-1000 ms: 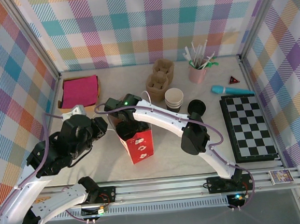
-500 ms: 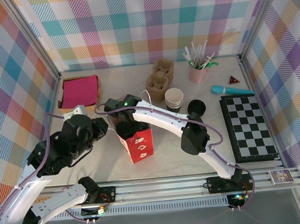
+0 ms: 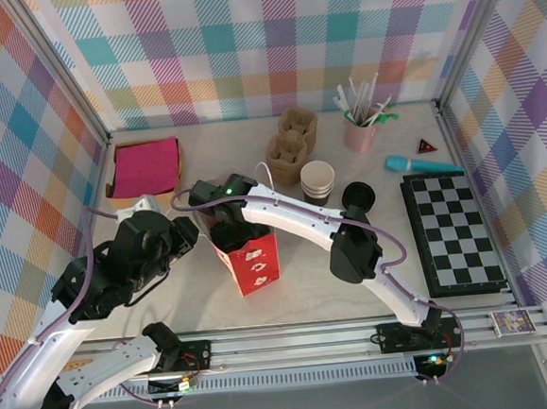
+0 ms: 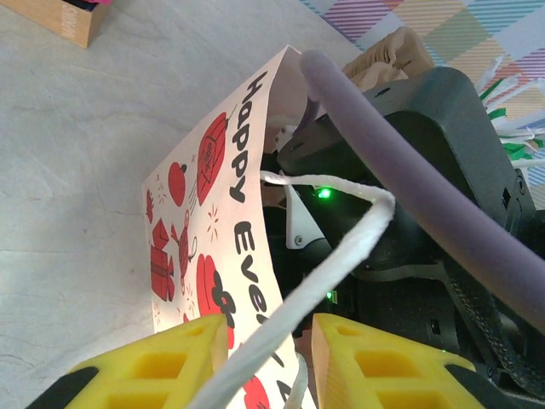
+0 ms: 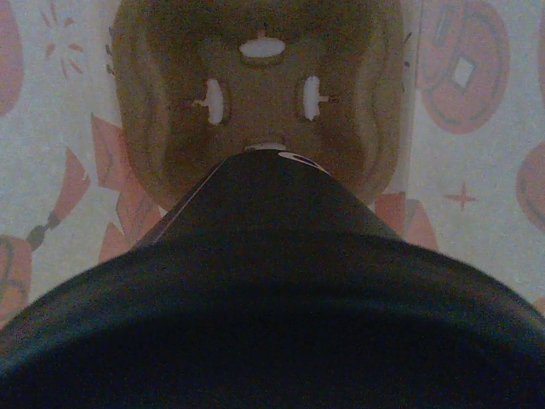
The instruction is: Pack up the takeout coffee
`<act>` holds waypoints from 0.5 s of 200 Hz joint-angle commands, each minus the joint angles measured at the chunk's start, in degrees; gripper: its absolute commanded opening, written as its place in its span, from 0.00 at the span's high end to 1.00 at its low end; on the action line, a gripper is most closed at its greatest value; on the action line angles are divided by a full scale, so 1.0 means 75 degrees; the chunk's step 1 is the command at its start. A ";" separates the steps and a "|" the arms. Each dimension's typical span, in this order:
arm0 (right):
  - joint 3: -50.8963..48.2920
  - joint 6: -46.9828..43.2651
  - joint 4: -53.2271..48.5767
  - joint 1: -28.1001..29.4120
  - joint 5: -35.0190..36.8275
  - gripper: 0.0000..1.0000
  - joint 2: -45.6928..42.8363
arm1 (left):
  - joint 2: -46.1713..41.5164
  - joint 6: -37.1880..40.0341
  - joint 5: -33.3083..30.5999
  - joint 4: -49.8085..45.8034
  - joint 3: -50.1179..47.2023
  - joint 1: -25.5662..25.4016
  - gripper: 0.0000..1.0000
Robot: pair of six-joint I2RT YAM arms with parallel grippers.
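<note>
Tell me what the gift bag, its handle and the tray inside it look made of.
Gift bag: thin matte paper printed in red; the print shows through its walls.
Handle: white twisted cord, perhaps cotton or paper.
Tray: probably brown moulded pulp, dull and rough-looking.

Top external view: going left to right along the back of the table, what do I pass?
Wooden tray of pink napkins → cardboard cup carriers → pink cup of straws → small red triangle.
</note>
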 commanded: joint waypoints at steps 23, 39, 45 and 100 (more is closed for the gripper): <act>-0.0325 -0.0082 0.0318 0.0033 0.0525 0.50 -0.0160 | -0.0069 -0.0057 0.0088 -0.0151 -0.0117 0.0022 0.70; -0.0438 -0.0087 0.0431 0.0034 0.0585 0.50 -0.0173 | -0.0050 -0.0062 0.0128 -0.0142 -0.0135 0.0023 0.70; -0.0452 -0.0100 0.0452 0.0037 0.0606 0.50 -0.0179 | -0.0046 -0.0054 0.0148 -0.0122 -0.0138 0.0026 0.70; -0.0629 -0.0133 0.0680 0.0033 0.0779 0.50 -0.0236 | -0.0032 -0.0075 0.0183 -0.0131 -0.0173 0.0020 0.70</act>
